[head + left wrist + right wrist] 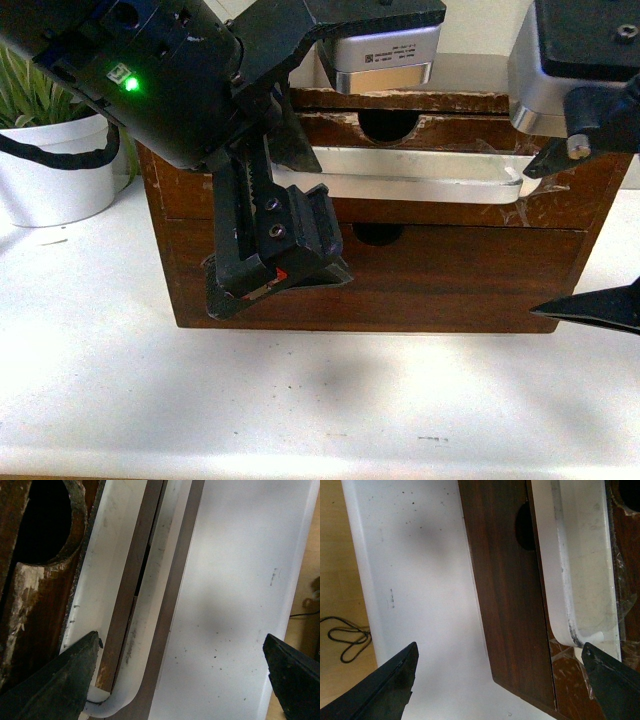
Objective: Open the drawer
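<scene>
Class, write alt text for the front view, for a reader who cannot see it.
The left pincer and right pincer, both open, hang before a dark wooden drawer, one near each end of its long white handle. The chest stands on a white table beside a potted plant.

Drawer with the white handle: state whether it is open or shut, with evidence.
Seemingly shut: the drawer lies flush with the plain front below; no interior shows.

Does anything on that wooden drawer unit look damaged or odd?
Yes. The drawer is scuffed, with pale chips along its top edge beside the half-round notch, and its white handle is held on by crinkled clear tape.
</scene>
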Available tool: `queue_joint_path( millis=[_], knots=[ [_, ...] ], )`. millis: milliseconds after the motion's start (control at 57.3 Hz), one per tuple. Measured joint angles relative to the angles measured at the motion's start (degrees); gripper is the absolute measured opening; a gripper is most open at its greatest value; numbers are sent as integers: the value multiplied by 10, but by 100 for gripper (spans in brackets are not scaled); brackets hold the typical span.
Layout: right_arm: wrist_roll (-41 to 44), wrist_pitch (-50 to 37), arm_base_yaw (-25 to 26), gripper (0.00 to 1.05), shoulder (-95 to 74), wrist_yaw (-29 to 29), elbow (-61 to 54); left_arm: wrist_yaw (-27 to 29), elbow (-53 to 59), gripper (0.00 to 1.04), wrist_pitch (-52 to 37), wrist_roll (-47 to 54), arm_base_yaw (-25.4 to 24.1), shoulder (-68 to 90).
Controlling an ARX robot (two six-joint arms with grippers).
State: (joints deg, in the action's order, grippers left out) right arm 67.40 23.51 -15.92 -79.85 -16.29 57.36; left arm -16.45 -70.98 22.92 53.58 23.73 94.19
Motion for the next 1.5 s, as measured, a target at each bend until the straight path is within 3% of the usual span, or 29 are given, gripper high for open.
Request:
queue_joint_path(
  millis=[698,1500],
  knots=[
    [-45,-6,-25,96,-78,5,49,0,3,98,3,8,-3,-2],
    [-11,130,-17,96,-79,-57,85,-3,-30,98,122,68,9,-3]
  ],
)
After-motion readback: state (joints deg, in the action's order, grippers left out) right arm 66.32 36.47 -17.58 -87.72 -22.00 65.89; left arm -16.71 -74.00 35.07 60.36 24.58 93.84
